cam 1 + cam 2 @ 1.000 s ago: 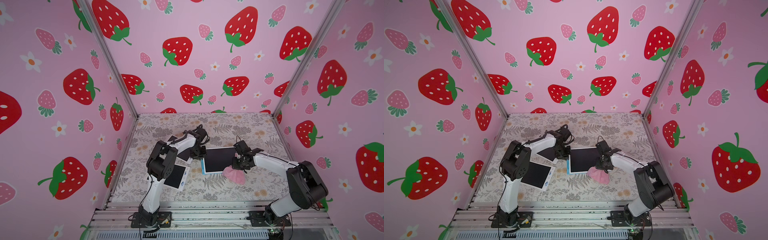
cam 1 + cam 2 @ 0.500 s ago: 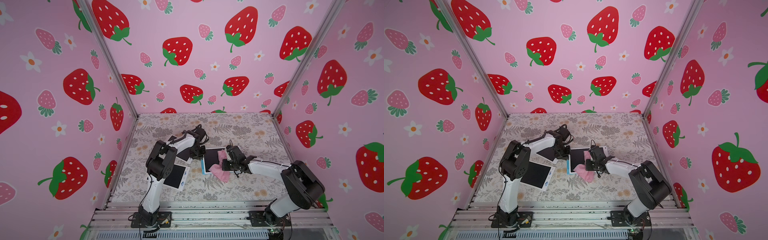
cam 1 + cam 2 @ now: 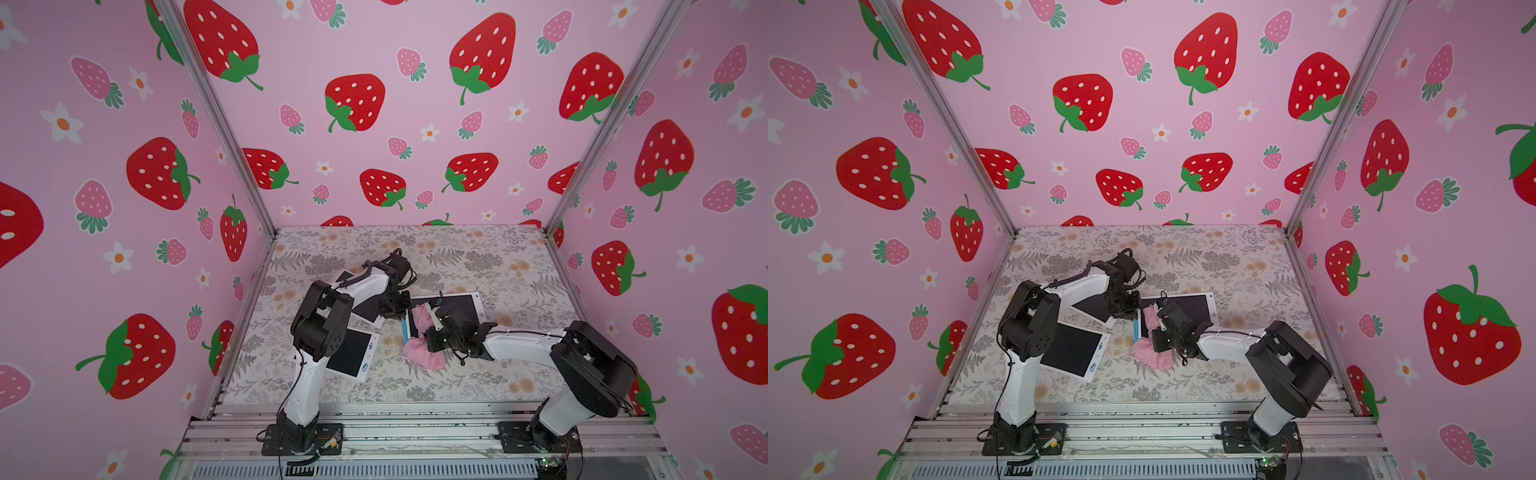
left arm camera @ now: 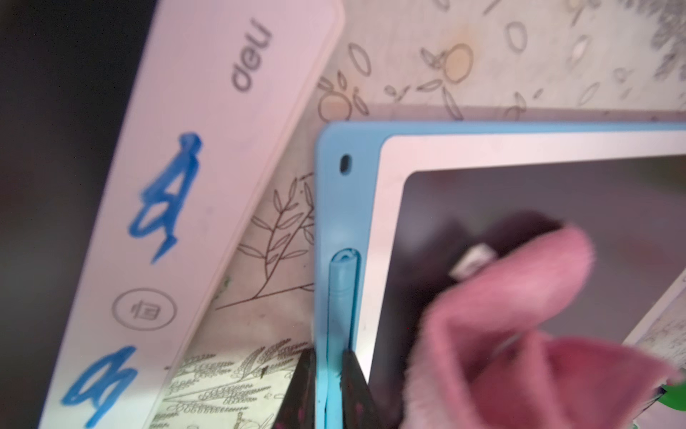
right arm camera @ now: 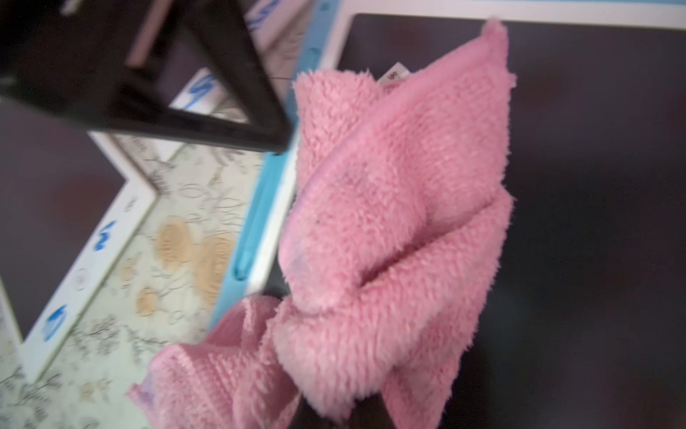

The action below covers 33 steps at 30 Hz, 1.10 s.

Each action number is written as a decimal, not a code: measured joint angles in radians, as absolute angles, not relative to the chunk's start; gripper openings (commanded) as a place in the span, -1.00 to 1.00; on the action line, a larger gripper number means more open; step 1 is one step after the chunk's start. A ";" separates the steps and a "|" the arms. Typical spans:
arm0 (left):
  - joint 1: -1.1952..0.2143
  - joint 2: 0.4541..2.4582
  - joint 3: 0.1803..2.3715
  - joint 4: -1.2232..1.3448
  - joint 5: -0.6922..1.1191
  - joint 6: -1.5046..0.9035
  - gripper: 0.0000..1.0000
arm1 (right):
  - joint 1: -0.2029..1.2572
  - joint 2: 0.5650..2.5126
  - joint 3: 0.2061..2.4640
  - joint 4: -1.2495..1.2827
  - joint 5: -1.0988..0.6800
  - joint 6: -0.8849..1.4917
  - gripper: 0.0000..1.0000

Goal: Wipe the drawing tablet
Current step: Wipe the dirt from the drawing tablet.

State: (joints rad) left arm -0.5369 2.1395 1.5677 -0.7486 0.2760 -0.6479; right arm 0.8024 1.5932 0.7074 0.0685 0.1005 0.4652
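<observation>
Only left wrist: left gripper (image 4: 328, 393) pinches tablet (image 4: 557, 185) edge | right gripper (image 3: 432, 332) clamps cloth (image 5: 389, 241)

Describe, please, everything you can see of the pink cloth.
The pink cloth is fluffy terry-like fabric with a small white tag, bunched into folds. The right gripper is shut on it. It lies draped over the dark screen of the blue-edged drawing tablet near its stylus side, with one end trailing off onto the patterned table in both top views.
</observation>
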 measured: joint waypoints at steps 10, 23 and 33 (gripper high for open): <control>-0.535 2.139 1.565 -0.747 0.281 -0.648 -0.73 | 0.865 1.649 0.780 0.080 0.149 0.434 -1.00; -0.533 2.136 1.562 -0.742 0.283 -0.648 -0.73 | 0.830 1.680 0.845 0.007 0.311 0.398 -1.00; -0.531 2.136 1.562 -0.742 0.289 -0.648 -0.74 | 0.579 1.598 0.708 0.046 0.318 0.404 -1.00</control>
